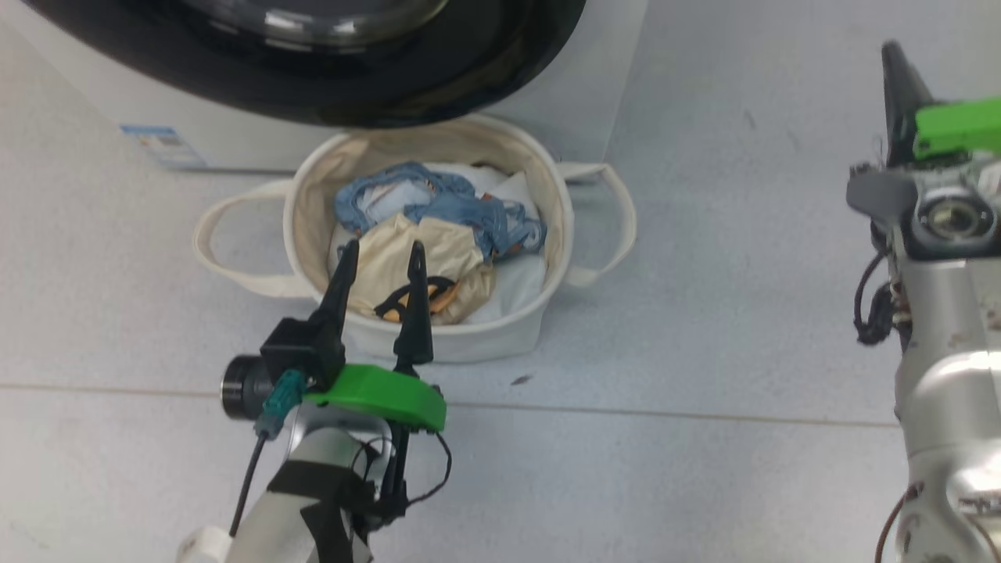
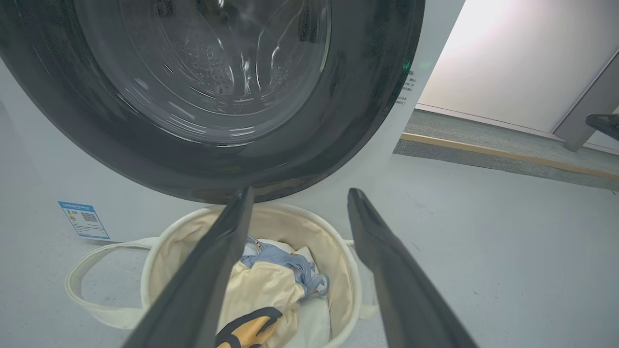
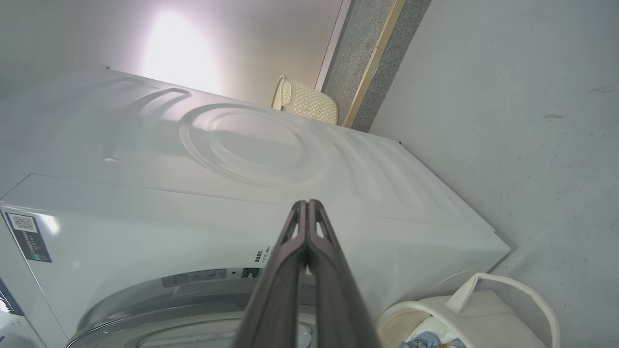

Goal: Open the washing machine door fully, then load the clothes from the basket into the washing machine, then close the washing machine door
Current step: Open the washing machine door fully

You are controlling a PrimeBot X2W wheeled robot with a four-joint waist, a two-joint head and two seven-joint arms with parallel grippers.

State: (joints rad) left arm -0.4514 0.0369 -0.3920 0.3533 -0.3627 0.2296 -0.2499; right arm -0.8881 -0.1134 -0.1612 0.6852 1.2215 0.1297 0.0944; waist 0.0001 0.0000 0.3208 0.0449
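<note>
Two grippers, neither holding anything: left gripper (image 1: pixel 384 245) spread wide, right gripper (image 3: pixel 305 203) pinched fully together on nothing.
Left fingers point into the basket (image 1: pixel 469 340), tips above the clothes (image 1: pixel 450 262): cream garment in front, blue denim behind. Basket sits on the floor against the washing machine (image 1: pixel 211 133), its rear rim under the washing machine door (image 1: pixel 469 86). Right gripper is off to the right, well apart from the basket.

We see basket (image 1: pixel 313 173) upright on floor, just before washing machine (image 1: pixel 86 102), under glossy black washing machine door (image 1: pixel 328 90), which looks shut; clothes (image 1: pixel 438 234) bunched inside, blue denim behind cream print.
</note>
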